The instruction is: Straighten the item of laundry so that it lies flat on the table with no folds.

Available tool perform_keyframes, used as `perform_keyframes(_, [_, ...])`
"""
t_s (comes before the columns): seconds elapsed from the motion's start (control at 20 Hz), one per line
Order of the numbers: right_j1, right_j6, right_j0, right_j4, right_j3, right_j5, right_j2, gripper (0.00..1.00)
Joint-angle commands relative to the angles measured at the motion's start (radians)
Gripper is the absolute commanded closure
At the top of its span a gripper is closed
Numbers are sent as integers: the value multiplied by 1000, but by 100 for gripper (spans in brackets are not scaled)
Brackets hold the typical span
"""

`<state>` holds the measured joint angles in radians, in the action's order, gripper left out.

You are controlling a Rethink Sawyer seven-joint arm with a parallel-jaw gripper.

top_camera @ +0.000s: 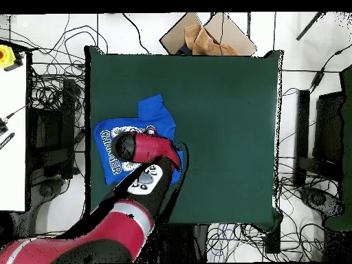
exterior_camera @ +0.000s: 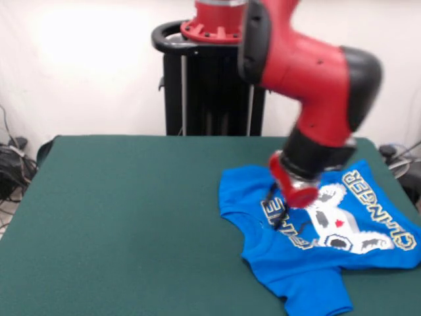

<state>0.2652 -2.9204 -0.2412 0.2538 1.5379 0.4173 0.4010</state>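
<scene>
The bright blue T-shirt (exterior_camera: 316,257) lies print-up on the right part of the dark green table (exterior_camera: 131,217), close to its right edge. White "GAME CHANGER" lettering and a pixel controller show on it. One sleeve points toward the front edge, and the cloth is rumpled near the collar. My red arm comes down over the shirt's upper middle. My gripper (exterior_camera: 284,209) sits low on or just above the cloth, its dark fingers showing below the wrist in the front view. In the overhead view the arm covers much of the shirt (top_camera: 155,113), which lies at the left of the table (top_camera: 227,124).
The black pedestal (exterior_camera: 210,85) stands behind the table's far edge. In the overhead view a cardboard box (top_camera: 206,34) sits beyond the far side. Cables lie all around, and a white bench (top_camera: 10,124) stands at the left.
</scene>
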Motion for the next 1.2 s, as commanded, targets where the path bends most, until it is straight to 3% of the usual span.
perform_keyframes(0.05, [45, 212, 124, -134, 139, -3, -172, 0])
perform_keyframes(0.35, [138, 212, 205, -266, 213, 30, -218, 0])
perform_keyframes(0.65, [185, 231, 328, -358, 270, 21, -338, 0])
perform_keyframes(1.1, [210, 144, 379, -434, 312, -68, -439, 0])
perform_keyframes(1.15, [208, 137, 390, -464, 303, -77, -448, 100])
perform_keyframes(1.2, [212, 130, 387, -466, 301, -77, -442, 100])
